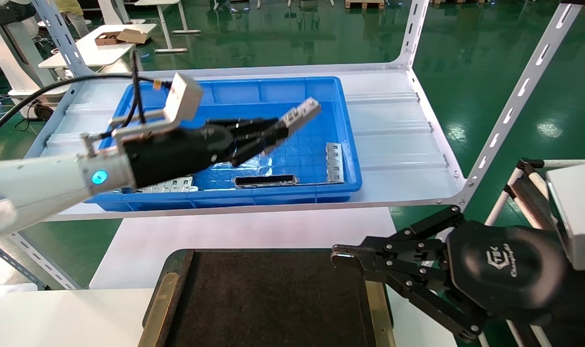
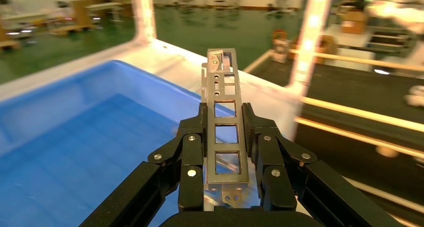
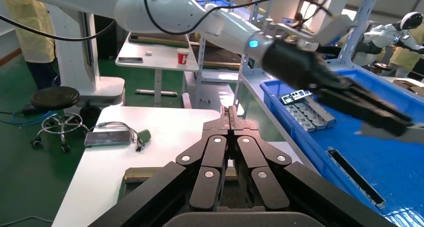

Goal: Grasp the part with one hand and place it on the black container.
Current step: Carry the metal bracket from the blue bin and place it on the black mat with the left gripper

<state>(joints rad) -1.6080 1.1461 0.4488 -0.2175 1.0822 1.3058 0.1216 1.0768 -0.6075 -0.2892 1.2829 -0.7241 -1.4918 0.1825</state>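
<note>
My left gripper (image 1: 278, 131) is shut on the part (image 1: 301, 114), a slim silver-grey bar with rectangular cutouts, and holds it in the air above the blue bin. In the left wrist view the part (image 2: 226, 122) stands clamped between both fingers (image 2: 192, 157), sticking out past the tips of the left gripper (image 2: 225, 112). The black container (image 1: 268, 299) lies on the white table at the front, below and nearer than the part. My right gripper (image 1: 340, 255) is shut and empty, hovering over the container's right edge; its closed tips show in the right wrist view (image 3: 231, 116).
The blue bin (image 1: 292, 195) on the shelf holds a dark hollow bar (image 1: 266, 181), grey brackets (image 1: 334, 163) at the right and more brackets (image 1: 169, 185) at the front left. White slotted shelf posts (image 1: 509, 106) rise at the right. A phone and cables (image 3: 112, 137) lie on the side table.
</note>
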